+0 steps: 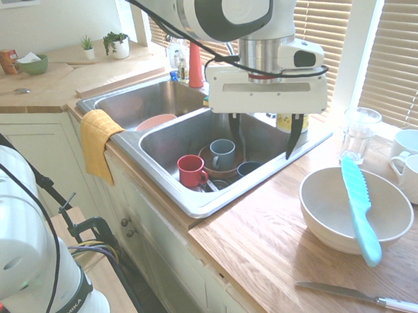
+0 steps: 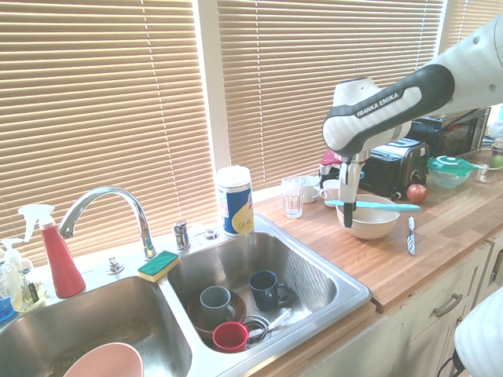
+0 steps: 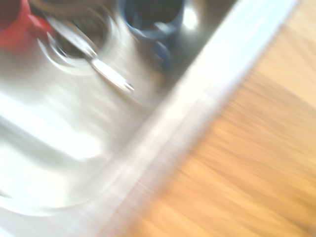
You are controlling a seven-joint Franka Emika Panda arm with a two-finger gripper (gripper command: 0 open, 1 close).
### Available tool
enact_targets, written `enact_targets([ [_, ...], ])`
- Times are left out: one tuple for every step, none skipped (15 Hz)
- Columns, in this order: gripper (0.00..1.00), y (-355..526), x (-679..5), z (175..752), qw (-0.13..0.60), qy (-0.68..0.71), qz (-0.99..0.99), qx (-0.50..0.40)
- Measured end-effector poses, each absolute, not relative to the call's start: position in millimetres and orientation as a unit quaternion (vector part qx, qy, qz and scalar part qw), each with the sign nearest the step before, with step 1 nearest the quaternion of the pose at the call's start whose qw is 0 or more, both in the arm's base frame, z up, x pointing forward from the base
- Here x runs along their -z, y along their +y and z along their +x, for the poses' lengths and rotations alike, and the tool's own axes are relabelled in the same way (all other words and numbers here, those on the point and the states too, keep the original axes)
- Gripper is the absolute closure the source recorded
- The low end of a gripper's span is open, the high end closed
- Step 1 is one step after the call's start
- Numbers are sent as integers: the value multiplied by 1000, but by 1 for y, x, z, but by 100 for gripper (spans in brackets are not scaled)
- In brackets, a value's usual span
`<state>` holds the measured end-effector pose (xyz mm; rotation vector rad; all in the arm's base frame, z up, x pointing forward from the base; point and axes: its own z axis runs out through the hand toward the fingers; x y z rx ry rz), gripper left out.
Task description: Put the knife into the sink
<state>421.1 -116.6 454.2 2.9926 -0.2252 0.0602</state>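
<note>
Your gripper (image 1: pixel 266 135) hangs above the right edge of the sink (image 1: pixel 170 191), near where steel meets the wooden countertop (image 1: pixel 271 245). Its two dark fingers (image 1: pixel 291 135) point down, spread wide with nothing between them.

The turquoise knife (image 1: pixel 359 207) lies across the white bowl (image 1: pixel 326 217), resting on the rim at both sides with its serrated edge showing and one end sticking out past the near rim. The bowl stands on the countertop well to the right of the sink. From the second exterior view you see the knife (image 2: pixel 376 206) lying flat over the bowl (image 2: pixel 369 224), with the fingers just in front of the bowl's left side; you cannot tell from there whether they touch it.

A slim table knife (image 1: pixel 367 299) lies on the counter just in front of the bowl. A drinking glass (image 1: pixel 357 135) and two white mugs (image 1: pixel 412 165) stand behind it by the window.

Inside the near basin sit a red cup (image 1: pixel 191 170), a grey mug (image 1: pixel 222 153) in a brown bowl, and a dark blue mug (image 2: pixel 262 288). A yellow cloth (image 1: pixel 98 138) hangs over the sink's front edge.

The wrist view is blurred: sink rim (image 3: pixel 197 106) running diagonally, wood on one side.
</note>
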Motion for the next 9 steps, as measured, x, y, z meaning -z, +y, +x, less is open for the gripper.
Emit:
enact_targets([
  [0, -133, -458, 423, 84, -71, 994, -28],
  [0, -148, -459, 426, 88, -75, 993, -36],
  [0, -164, -458, 430, 87, -84, 992, -43],
  [0, -179, -453, 435, 84, -97, 991, -49],
  [0, -194, -447, 439, 77, -111, 990, -51],
  [0, -209, -440, 442, 73, -120, 989, -50],
  [0, -221, -434, 445, 71, -127, 988, -49],
  [0, -231, -430, 448, 69, -132, 988, -47],
  [0, -238, -427, 450, 68, -136, 987, -45],
])
